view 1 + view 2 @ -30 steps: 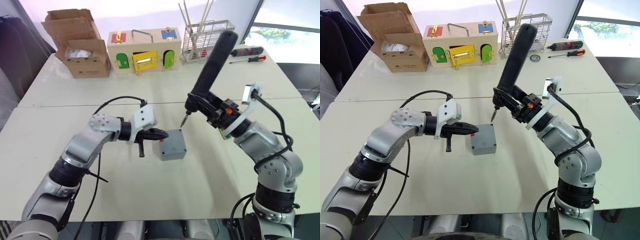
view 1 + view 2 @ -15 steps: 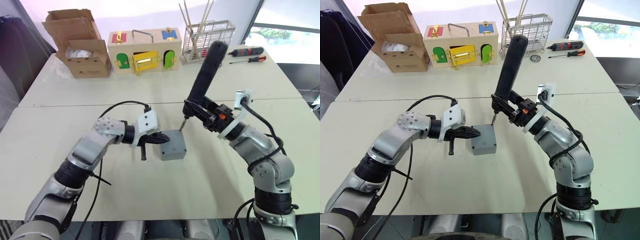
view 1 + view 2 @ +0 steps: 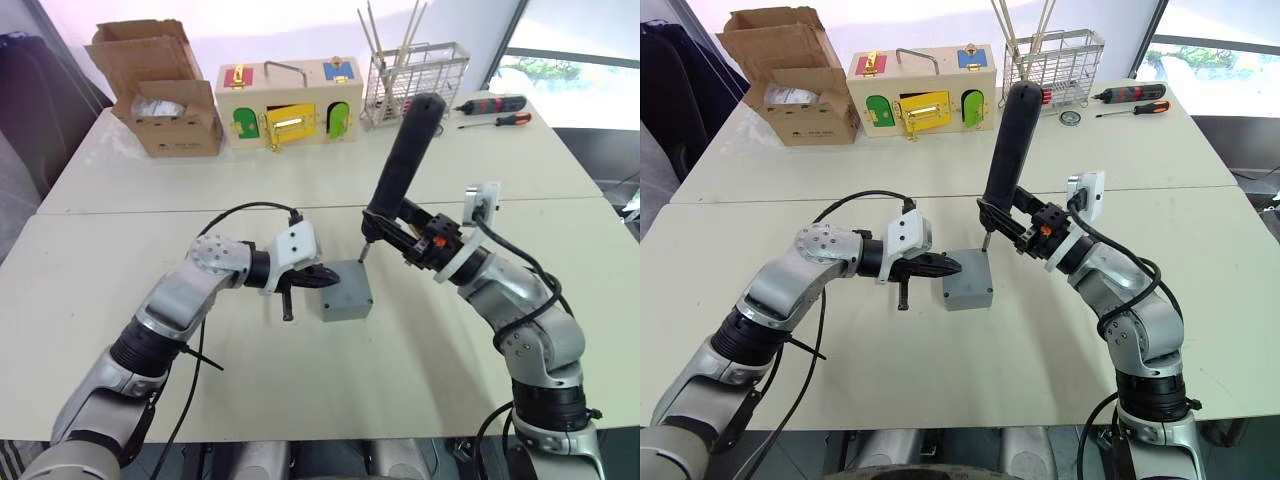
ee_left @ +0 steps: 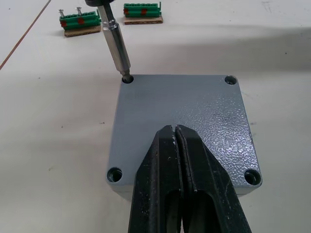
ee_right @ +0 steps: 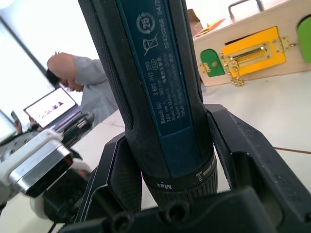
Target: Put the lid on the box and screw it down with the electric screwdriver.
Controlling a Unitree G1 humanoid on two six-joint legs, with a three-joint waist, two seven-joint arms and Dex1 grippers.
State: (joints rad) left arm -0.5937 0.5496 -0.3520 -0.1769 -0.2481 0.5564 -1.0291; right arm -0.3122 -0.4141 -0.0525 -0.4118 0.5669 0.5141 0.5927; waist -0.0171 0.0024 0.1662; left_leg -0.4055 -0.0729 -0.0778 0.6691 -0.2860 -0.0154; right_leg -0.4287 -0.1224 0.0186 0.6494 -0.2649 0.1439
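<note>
The grey box (image 3: 348, 303) sits mid-table with the lid (image 4: 194, 104) on top of it, its corner holes showing. My left gripper (image 4: 176, 132) is shut, and its tips lie over the middle of the lid. The black electric screwdriver (image 3: 403, 160) stands nearly upright, leaning back, with my right gripper (image 3: 397, 222) shut around its lower end. Its metal bit (image 4: 116, 48) points down into the lid's far corner hole. In the right wrist view the screwdriver (image 5: 155, 87) sits between the black fingers (image 5: 243, 150).
At the table's back stand a cardboard box (image 3: 160, 90), a wooden latch box (image 3: 288, 100) and a wire rack (image 3: 410, 70), with hand screwdrivers (image 3: 495, 105) to the right. Two green screw strips (image 4: 80, 24) lie to the right of the box. A person (image 5: 73, 77) sits at a laptop.
My right arm lowered the screwdriver and moved it left, so the bit reached the lid's far corner. My left gripper was already over the lid and has barely moved.
</note>
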